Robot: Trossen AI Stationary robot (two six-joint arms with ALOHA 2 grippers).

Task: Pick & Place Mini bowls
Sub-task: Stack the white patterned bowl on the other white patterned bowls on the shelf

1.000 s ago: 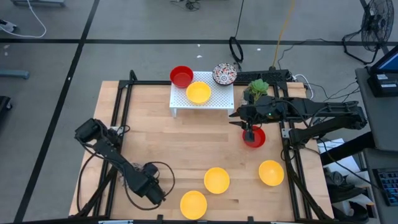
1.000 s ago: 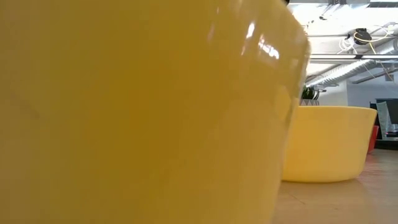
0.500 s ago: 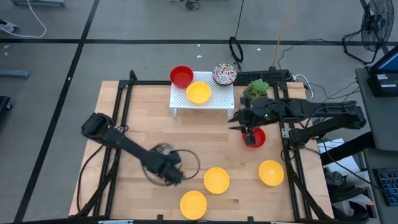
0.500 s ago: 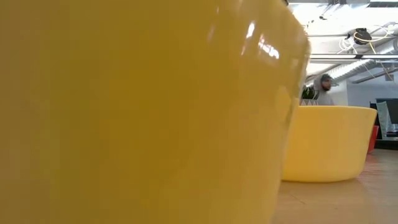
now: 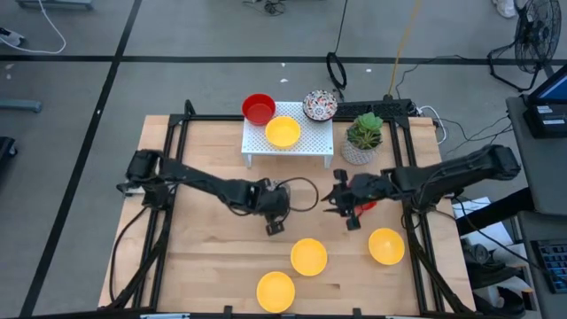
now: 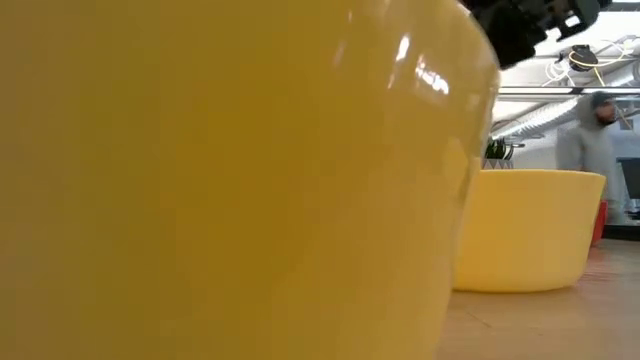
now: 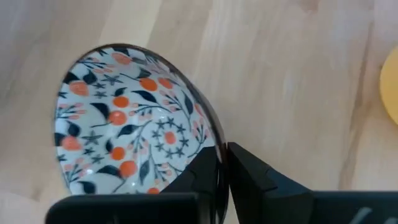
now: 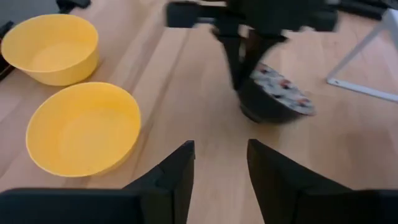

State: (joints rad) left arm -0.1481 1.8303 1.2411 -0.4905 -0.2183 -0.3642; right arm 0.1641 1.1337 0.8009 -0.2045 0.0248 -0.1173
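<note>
The left gripper [image 7: 222, 168], pinched on the rim of the white red-and-dark patterned ceramic mini bowl [image 7: 127, 121], should lower it level before releasing, while the right gripper [image 8: 219, 163] moves in toward it, open and empty.

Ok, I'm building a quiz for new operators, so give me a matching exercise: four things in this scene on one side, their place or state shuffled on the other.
Things:
1. patterned bowl at mid-table
2. yellow bowl farthest back
3. potted plant
4. right gripper

Places or states:
A. open, holding nothing
B. on the white rack
C. rim pinched by the left gripper
D. on the table beside the rack, on the right arm's side

Pairs: 1-C, 2-B, 3-D, 4-A
</note>
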